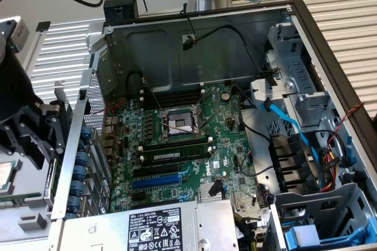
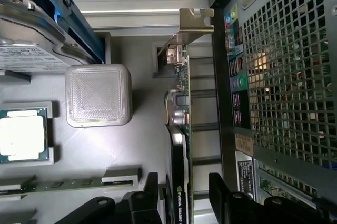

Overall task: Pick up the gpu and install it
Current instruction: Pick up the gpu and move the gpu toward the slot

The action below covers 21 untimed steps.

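The gripper (image 2: 184,205) is held open, its black fingers (image 2: 150,197) set on either side of the gpu (image 2: 181,103) with a gap at each side; nothing is grasped. The gpu is stood on edge along the grey tray's (image 2: 142,145) edge, just beside the case's (image 2: 284,77) meshed back panel, with its bracket (image 2: 196,21) at the far end. Its shroud is seen edge-on only, and its near end is cut off. Toward the tray's opposite edge a cpu (image 2: 23,134) is seated, partly cut off. In the exterior view the gripper is seen outside the case at the exterior view's left, and the tray beneath is largely hidden by it.
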{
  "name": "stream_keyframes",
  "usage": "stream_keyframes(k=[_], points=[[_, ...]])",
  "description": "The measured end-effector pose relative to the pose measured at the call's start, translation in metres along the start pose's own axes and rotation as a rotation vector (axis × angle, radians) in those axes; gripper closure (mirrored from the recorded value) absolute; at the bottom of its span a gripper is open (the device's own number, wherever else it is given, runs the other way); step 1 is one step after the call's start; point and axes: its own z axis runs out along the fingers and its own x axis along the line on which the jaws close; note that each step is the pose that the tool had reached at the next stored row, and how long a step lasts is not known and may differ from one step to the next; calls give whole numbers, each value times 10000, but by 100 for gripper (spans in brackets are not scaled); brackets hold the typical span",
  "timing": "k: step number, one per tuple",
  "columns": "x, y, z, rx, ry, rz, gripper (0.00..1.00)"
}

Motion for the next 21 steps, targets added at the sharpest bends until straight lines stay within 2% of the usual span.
stream_keyframes(k=[3, 8, 9, 11, 12, 13, 18, 19, 20, 21], points=[[-1, 0, 15, -73, -21, 140, 49], [-1, 0, 16, -87, -30, 151, 49], [-1, -1, 17, -128, -26, 154, 49], [0, -1, 23, -340, -10, 202, 49], [0, -1, 28, -419, -5, 233, 49], [2, -1, 29, -455, -3, 272, 49], [2, -1, 31, -454, 18, 296, 49], [2, -1, 32, -454, 38, 298, 49], [1, -2, 33, -450, 82, 299, 49], [1, -2, 32, -439, 156, 303, 49]])
